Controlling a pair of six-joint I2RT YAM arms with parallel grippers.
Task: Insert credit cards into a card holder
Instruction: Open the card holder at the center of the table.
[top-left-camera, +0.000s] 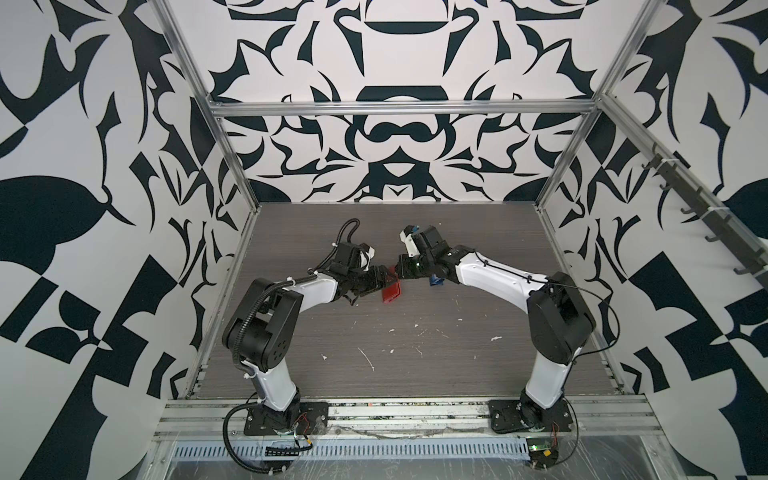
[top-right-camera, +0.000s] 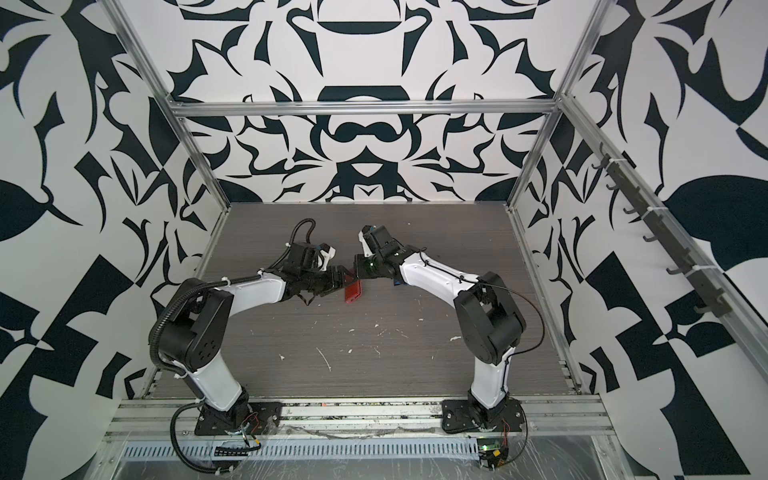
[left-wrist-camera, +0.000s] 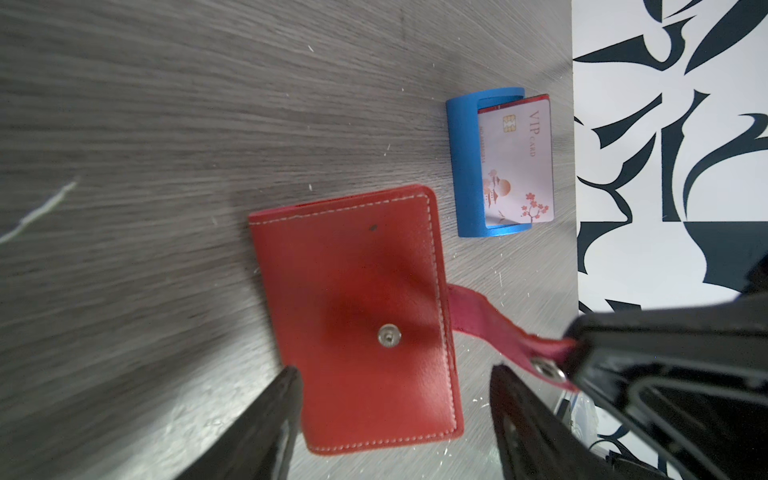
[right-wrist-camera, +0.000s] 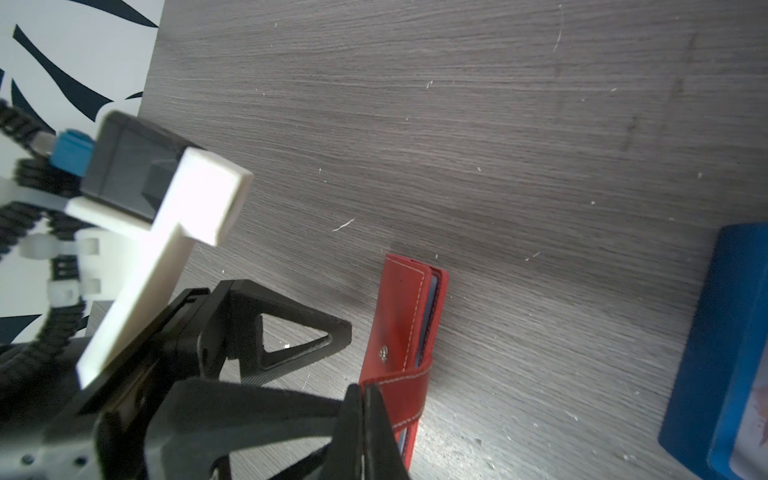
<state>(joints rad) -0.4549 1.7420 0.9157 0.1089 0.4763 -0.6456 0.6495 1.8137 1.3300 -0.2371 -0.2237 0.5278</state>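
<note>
While the right tool (right-wrist-camera: 363, 392) pinches its tab (right-wrist-camera: 409, 374), the card holder (right-wrist-camera: 405, 307) lies below

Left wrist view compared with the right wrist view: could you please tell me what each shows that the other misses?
Only the left wrist view shows the chip and VIP lettering on the pale card, the whole cover of the card holder, and the left gripper with fingers spread either side. Only the right wrist view shows the holder's open edge, with something pale tucked inside. Both show the holder, the tab, the blue stand and the grey table.
</note>
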